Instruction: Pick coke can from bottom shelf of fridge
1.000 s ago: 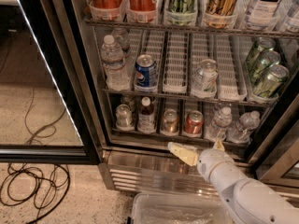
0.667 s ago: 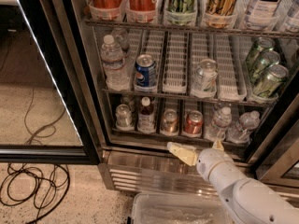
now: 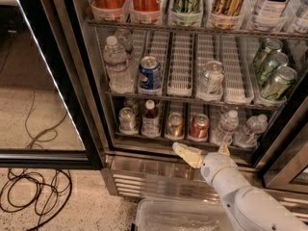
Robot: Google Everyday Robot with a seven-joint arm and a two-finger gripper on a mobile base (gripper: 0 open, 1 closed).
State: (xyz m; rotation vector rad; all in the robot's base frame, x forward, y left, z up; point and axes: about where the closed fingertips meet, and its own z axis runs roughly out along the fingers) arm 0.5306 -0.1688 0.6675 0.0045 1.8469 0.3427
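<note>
The fridge (image 3: pixel 91 105) stands open, its black-framed glass door (image 3: pixel 33 81) swung to the left. On the bottom shelf (image 3: pixel 183 139) the red coke can (image 3: pixel 198 126) stands upright in a white lane, right of a copper-brown can (image 3: pixel 174 125). My gripper (image 3: pixel 204 151) is open and empty, just below and in front of the shelf's front edge, under the coke can. One cream finger (image 3: pixel 186 154) points left; the other (image 3: pixel 224 149) points up to the right of the can.
The bottom shelf also holds a silver can (image 3: pixel 127 119), a dark bottle (image 3: pixel 150 118) and water bottles (image 3: pixel 226 127). A blue Pepsi can (image 3: pixel 149 74) stands on the rack above. Below are the ribbed base grille (image 3: pixel 144 179), a clear plastic bin (image 3: pixel 178 218) and cables (image 3: pixel 33 191) on the floor.
</note>
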